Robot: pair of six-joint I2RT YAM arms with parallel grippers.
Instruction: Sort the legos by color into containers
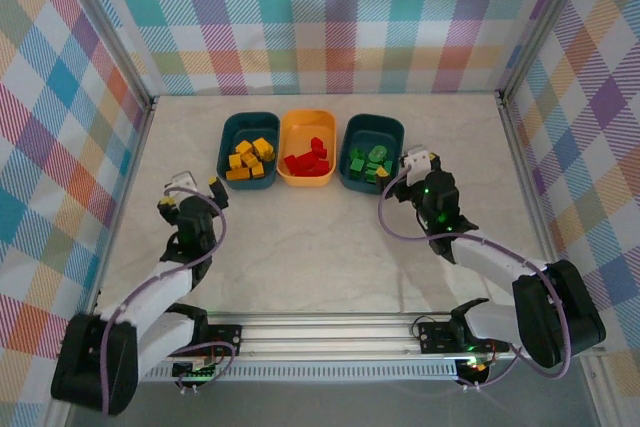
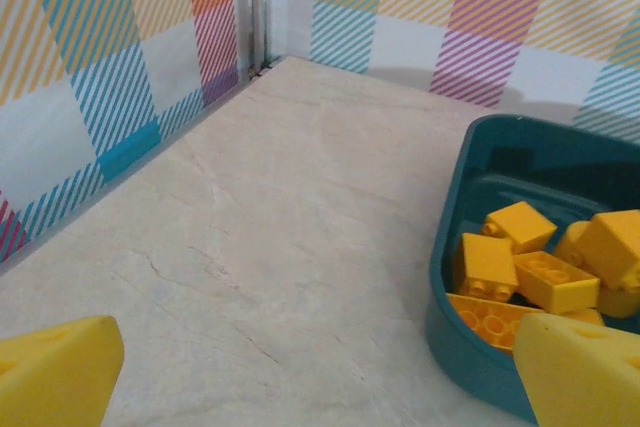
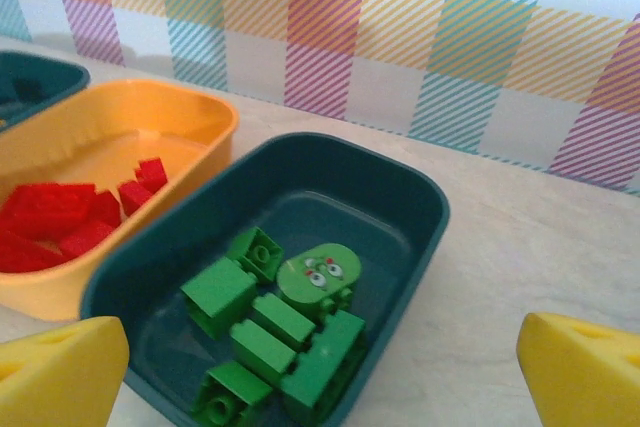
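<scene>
Top view: yellow legos (image 1: 250,159) in left teal container (image 1: 228,137), red legos (image 1: 307,160) in orange container (image 1: 307,119), green legos (image 1: 370,163) in right teal container (image 1: 372,124).
Left wrist: left fingers (image 2: 55,372) apart (empty), beside left teal container.
Right wrist: right fingers (image 3: 60,372) apart, near green legos.

Marbled table (image 1: 320,257), three bins (image 1: 307,113) in row

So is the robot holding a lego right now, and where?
Nothing is held. Both arms' jaws stand open and empty; the legos lie in the containers.
</scene>
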